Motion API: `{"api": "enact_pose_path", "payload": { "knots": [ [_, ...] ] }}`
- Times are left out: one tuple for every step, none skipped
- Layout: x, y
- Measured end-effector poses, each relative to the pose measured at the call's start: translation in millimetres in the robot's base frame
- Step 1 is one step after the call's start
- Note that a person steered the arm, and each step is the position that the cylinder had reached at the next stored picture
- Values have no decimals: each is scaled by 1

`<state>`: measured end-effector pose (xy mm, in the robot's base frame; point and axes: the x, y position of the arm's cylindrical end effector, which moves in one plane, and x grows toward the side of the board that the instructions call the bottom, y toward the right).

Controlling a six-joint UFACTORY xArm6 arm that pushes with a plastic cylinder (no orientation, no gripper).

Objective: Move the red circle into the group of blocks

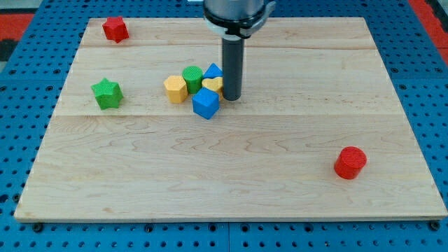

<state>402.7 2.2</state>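
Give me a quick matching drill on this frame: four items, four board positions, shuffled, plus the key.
Column A
1. red circle
2. red star-like block
3. green star
4. my tip

Column B
a. near the view's top-left corner of the board
b. at the right edge of the central group, beside the yellow block and above-right of the blue cube
c. alone toward the view's bottom right
d. alone on the view's left, apart from the group

Pairs: 1-c, 2-a, 3-d, 4-b
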Motion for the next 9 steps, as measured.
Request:
{"api": "enact_pose_path", "payload": {
  "knots": [
    [-1, -10],
    [-1, -15],
    [27, 117],
    [88, 255],
    [149, 249],
    [146, 203],
    [115, 132],
    [111, 70],
    [139, 55]
  ]
}}
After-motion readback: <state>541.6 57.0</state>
